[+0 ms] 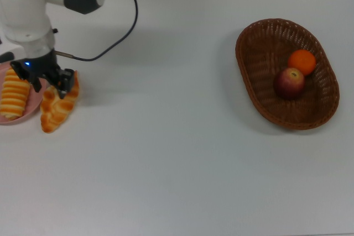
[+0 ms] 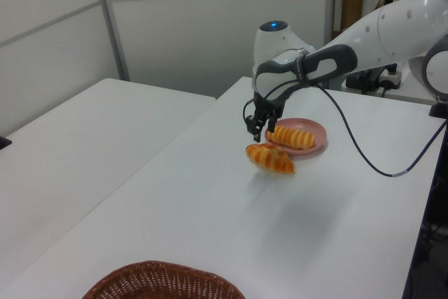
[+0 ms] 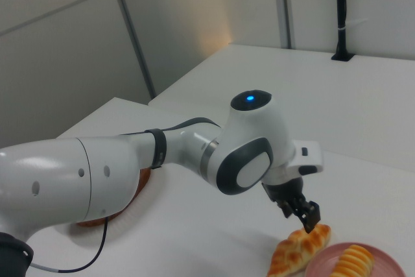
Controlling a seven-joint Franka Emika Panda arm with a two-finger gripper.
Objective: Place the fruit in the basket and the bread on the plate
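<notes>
The black two-finger gripper [image 1: 55,83] hangs over the upper end of the braided golden-orange pastry [image 1: 57,106]. In the left view its fingers [image 2: 256,127] stand slightly apart just above the pastry [image 2: 271,158] with nothing between them. The pastry lies on the white table [image 1: 177,153], touching the rim of the round pale pink plate [image 1: 29,109]. The plate is cut off at the top view's left edge and partly covered by the arm. The striped orange-and-cream roll [image 1: 14,96] lies on it. The dark red apple [image 1: 289,82] and orange tangerine [image 1: 302,62] rest, touching, in the oval brown wicker basket [image 1: 251,48]. In the right view the arm hides most of the basket.
</notes>
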